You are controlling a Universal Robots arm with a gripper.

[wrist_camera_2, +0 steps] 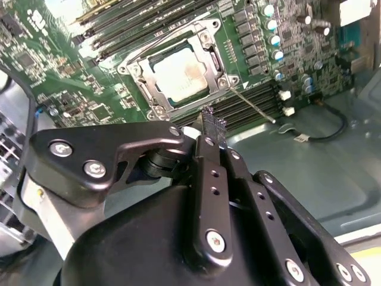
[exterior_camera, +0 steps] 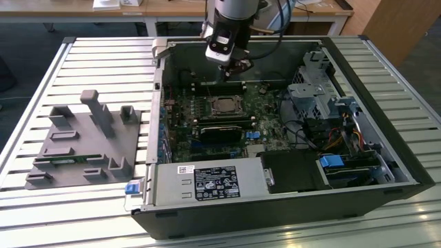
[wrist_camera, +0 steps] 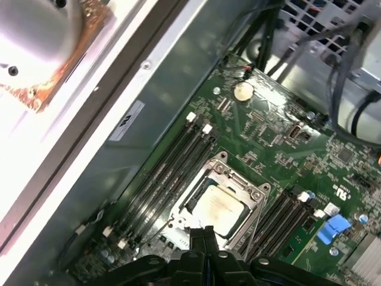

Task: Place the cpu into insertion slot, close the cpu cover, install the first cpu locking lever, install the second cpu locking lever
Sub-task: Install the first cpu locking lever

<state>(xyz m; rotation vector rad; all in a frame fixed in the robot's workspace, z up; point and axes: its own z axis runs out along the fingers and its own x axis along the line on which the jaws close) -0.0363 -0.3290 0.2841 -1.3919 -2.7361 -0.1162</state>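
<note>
Flat square cpu (wrist_camera_2: 180, 74), dull silver-grey with a faint brownish stain at the middle, seated in the slot (wrist_camera_2: 162, 50) on the green board (wrist_camera_2: 47, 71). Over it, the cover (wrist_camera_2: 144, 89): a thin stamped-metal frame, lying flat, the chip's top showing through its square window. Beside one corner of the frame, a thin bright wire lever (wrist_camera_2: 252, 105) slanting out over the long black memory slots (wrist_camera_2: 143, 24) (latched or free, not clear).

Gripper (wrist_camera_2: 213, 119) matte black, made of bolted links with round screw heads. Two narrow fingers (wrist_camera_2: 206, 149) pressed together, ridged at the tips, nothing between them. Poised just off the socket's edge, above the memory slots; no contact with the board.

In the exterior view, case (exterior_camera: 276, 217) lying open side up on a slatted metal table (exterior_camera: 103, 57). Open room straight above the board. Tighter toward the exterior view's right, with a grey drive cage (exterior_camera: 310, 95) and loose cables (exterior_camera: 303, 132) crowding the board's edge. Grey moulded fixture (exterior_camera: 82, 139) on the table, just beside the case on the exterior view's left.
</note>
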